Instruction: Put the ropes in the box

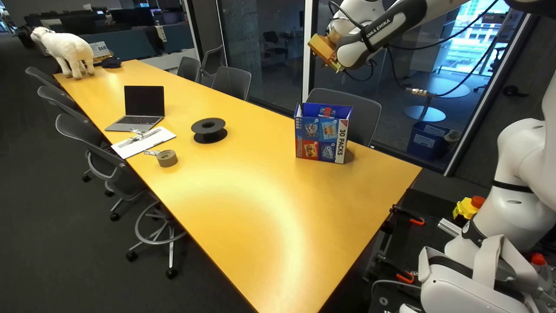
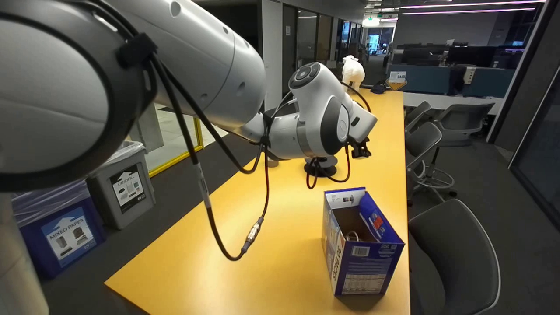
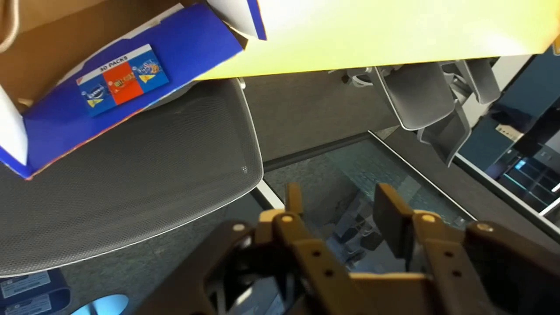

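Note:
The blue printed box [image 1: 319, 138] stands upright near the table's edge, its top open. Inside it, a pale loop of the ropes [image 2: 351, 236] shows in an exterior view. A cream cord of the ropes [image 3: 9, 24] also curves at the top left corner of the wrist view, within the box [image 3: 188, 48]; how much lies in there is hidden by the walls. Higher than the box and off to its side, my gripper [image 3: 340, 197] is open, with nothing between its fingers. In an exterior view the gripper [image 1: 325, 54] appears above the chair side of the table.
A grey chair [image 1: 364, 108] sits right behind the box at the table edge, with a glass wall beyond. Farther along the table are a black spool [image 1: 208, 129], a tape roll [image 1: 167, 158], a clipboard [image 1: 147, 141] and a laptop [image 1: 143, 106].

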Available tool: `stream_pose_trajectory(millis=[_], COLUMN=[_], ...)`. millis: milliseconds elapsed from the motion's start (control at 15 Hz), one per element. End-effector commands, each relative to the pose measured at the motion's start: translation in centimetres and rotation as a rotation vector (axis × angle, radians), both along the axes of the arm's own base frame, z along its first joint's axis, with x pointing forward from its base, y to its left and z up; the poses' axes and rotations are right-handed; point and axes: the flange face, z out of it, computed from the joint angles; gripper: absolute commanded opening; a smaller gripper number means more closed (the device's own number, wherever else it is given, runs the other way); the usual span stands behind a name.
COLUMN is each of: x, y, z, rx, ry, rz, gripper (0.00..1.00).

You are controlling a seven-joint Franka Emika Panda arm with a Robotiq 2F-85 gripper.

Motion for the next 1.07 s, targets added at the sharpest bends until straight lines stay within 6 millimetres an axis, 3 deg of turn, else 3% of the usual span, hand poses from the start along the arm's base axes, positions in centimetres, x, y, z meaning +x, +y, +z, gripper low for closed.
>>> stream_pose_trajectory(millis=[0,200,533,800,1000], x=[-0.3,-0.8,-3.3,-7.4,-11.8], y=[1.0,1.9,3.4,4.8,5.9], z=[0.7,0.6,2.9,6.8,9.1], rx=[-0.014,-0.043,-0.034,-0.036,-0.022], ry=[0.094,0.256,0.472,0.582,0.669], rz=[0.041,0.094,0.292,0.474,0.618], gripper=[0.80,0.99,1.00,1.00,1.00])
